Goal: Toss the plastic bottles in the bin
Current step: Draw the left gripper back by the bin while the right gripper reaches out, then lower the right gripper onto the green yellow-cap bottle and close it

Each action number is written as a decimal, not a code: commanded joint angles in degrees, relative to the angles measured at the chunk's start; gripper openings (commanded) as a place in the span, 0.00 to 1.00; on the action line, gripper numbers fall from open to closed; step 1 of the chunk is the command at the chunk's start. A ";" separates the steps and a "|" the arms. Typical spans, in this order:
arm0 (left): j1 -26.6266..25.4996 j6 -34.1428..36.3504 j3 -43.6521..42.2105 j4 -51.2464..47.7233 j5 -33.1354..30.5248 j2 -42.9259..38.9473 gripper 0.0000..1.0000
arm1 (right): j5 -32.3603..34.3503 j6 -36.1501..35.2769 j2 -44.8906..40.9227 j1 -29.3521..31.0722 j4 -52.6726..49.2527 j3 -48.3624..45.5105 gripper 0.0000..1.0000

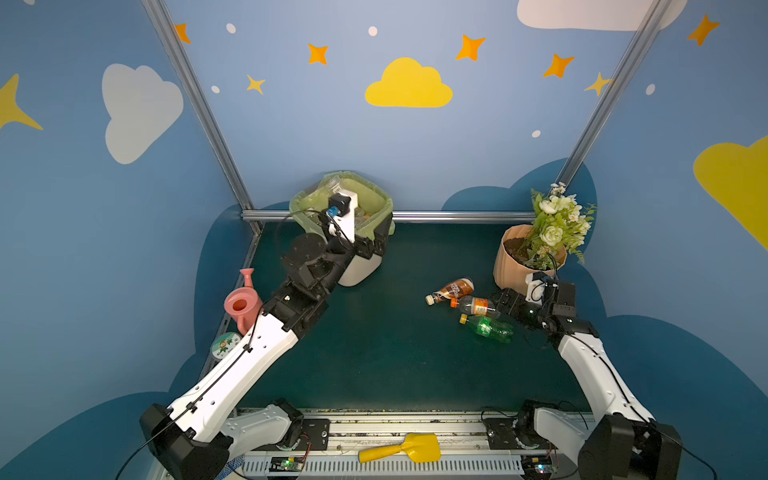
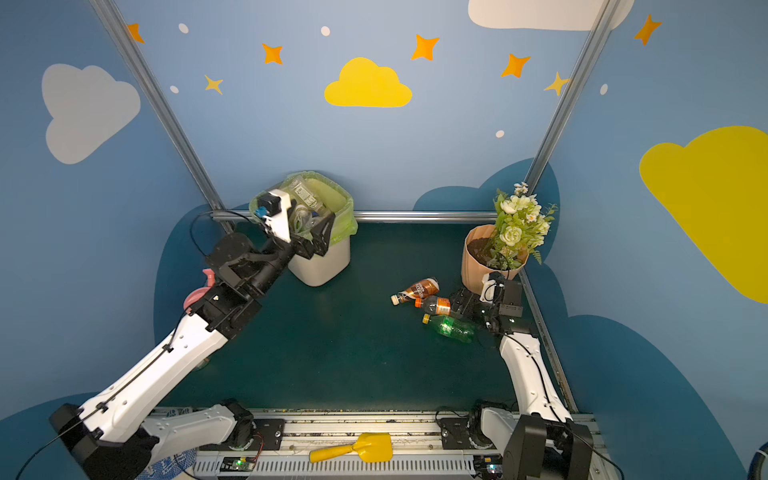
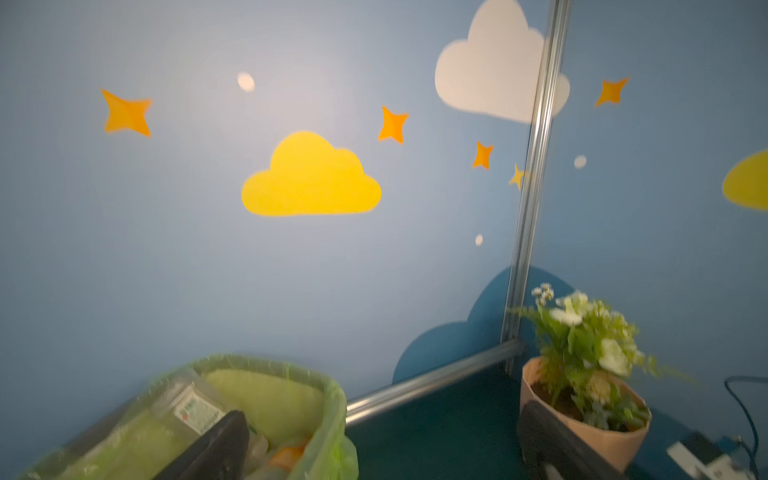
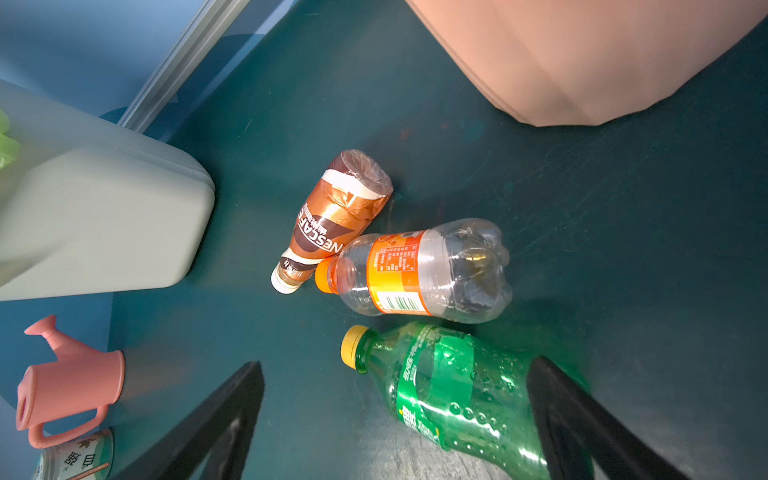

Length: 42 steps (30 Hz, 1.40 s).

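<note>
Left gripper (image 2: 318,241): jaws spread wide, nothing held, poised at the near rim of the bin (image 2: 322,268). Clear bottles (image 2: 305,199) lie in the bag just beyond it.

Right gripper (image 4: 397,368): jaws wide, empty, above the green bottle (image 4: 449,386) on the table. Whether a finger touches it cannot be told. The orange-labelled bottle (image 4: 419,270) and brown bottle (image 4: 336,220) lie just ahead, apparently touching.

Green bottle (image 4: 453,395) lies below spread jaws.
</note>
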 commanded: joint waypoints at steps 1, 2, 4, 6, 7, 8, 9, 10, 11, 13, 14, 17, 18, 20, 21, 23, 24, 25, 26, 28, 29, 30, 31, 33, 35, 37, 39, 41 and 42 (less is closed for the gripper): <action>-2.47 1.17 -4.13 -1.19 -3.01 -2.72 1.00 | 0.15 0.32 1.05 0.86 0.11 1.86 0.97; -3.26 1.50 -5.09 -1.96 -3.24 -2.94 1.00 | 0.29 0.25 1.28 1.00 -0.11 1.99 0.97; -5.54 1.46 -6.63 -3.90 -5.34 -2.80 1.00 | 1.15 -0.52 1.73 1.77 -1.00 2.41 0.97; -7.05 0.66 -8.19 -5.33 -6.45 -2.31 1.00 | 2.76 -1.34 2.31 2.60 -2.50 2.94 0.97; -7.62 -0.20 -9.02 -5.87 -7.24 -1.89 1.00 | 3.67 -1.98 2.69 3.00 -3.44 3.33 0.97; -7.66 -1.38 -9.88 -6.19 -7.40 -1.55 1.00 | 4.36 -2.72 3.07 3.51 -4.38 3.76 0.96; -7.89 -2.60 -10.94 -6.30 -7.30 -1.24 1.00 | 5.26 -3.65 3.45 4.02 -5.50 4.22 0.96; -7.90 -3.96 -12.04 -6.18 -7.29 -0.89 1.00 | 5.89 -4.82 3.80 4.58 -6.49 4.63 0.96; -7.86 -5.00 -12.84 -6.21 -7.44 -0.62 1.00 | 6.65 -5.95 4.08 5.04 -7.67 5.10 0.96; -7.93 -7.65 -14.10 -6.98 -8.78 -0.21 1.00 | 8.68 -9.00 5.00 6.31 -10.99 6.67 0.95; -7.99 -8.54 -14.39 -7.45 -9.06 -0.14 1.00 | 9.41 -10.53 5.41 6.88 -12.22 7.38 0.94; -7.89 -9.81 -15.30 -7.80 -9.61 -0.20 1.00 | 11.85 -14.20 8.02 9.12 -16.59 9.79 0.92; -7.92 -9.99 -15.52 -7.79 -10.06 -0.21 1.00 | 12.54 -15.39 9.11 9.73 -18.00 10.63 0.91; -7.91 -10.98 -15.67 -8.13 -11.58 -0.48 1.00 | 14.01 -17.99 11.17 10.91 -21.00 12.30 0.87; -7.93 -11.76 -15.75 -8.66 -12.71 -0.57 1.00 | 15.01 -19.33 12.16 11.65 -22.60 13.18 0.85; -7.66 -12.26 -16.16 -9.28 -13.42 -1.31 1.00 | 16.48 -22.44 13.48 12.93 -24.88 14.29 0.84; -7.60 -12.51 -16.62 -9.24 -13.58 -1.66 1.00 | 17.03 -23.39 13.80 13.59 -25.36 14.60 0.84; -7.47 -12.70 -17.13 -9.20 -13.69 -2.17 1.00 | 17.17 -24.55 14.10 14.18 -25.36 14.82 0.84; -7.34 -12.81 -17.48 -9.33 -13.85 -2.57 1.00 | 17.95 -25.50 14.64 14.71 -25.66 15.07 0.84; -7.20 -12.94 -18.38 -9.62 -14.33 -3.68 1.00 | 19.76 -26.86 16.06 15.93 -27.51 16.50 0.83; -6.96 -13.05 -18.95 -9.56 -14.64 -4.44 1.00 | 20.65 -27.69 16.82 16.79 -28.66 17.10 0.83; -6.67 -13.10 -19.54 -9.33 -14.80 -4.93 1.00 | 21.68 -28.77 17.46 17.56 -29.76 17.65 0.82; -6.30 -13.37 -19.94 -9.14 -14.71 -5.33 1.00 | 22.71 -30.01 17.83 18.31 -30.38 17.90 0.82; -5.46 -13.85 -20.51 -8.94 -14.00 -6.00 1.00 | 24.91 -31.99 19.14 19.28 -32.14 18.51 0.82; -4.86 -14.22 -20.77 -8.94 -13.41 -6.42 1.00 | 25.90 -33.34 20.33 19.84 -33.17 18.68 0.82; -4.32 -14.55 -20.94 -9.01 -12.54 -6.72 1.00 | 26.47 -34.13 21.57 20.32 -33.70 18.48 0.82; -3.96 -14.67 -21.04 -9.25 -11.84 -6.95 1.00 | 26.58 -34.97 22.85 20.82 -34.04 18.10 0.80; -3.62 -14.56 -21.13 -9.59 -11.47 -7.26 1.00 | 26.62 -35.00 23.98 21.45 -34.17 18.28 0.78; -3.45 -14.52 -21.20 -9.68 -11.43 -7.50 1.00 | 27.14 -34.87 24.52 21.75 -34.26 18.37 0.78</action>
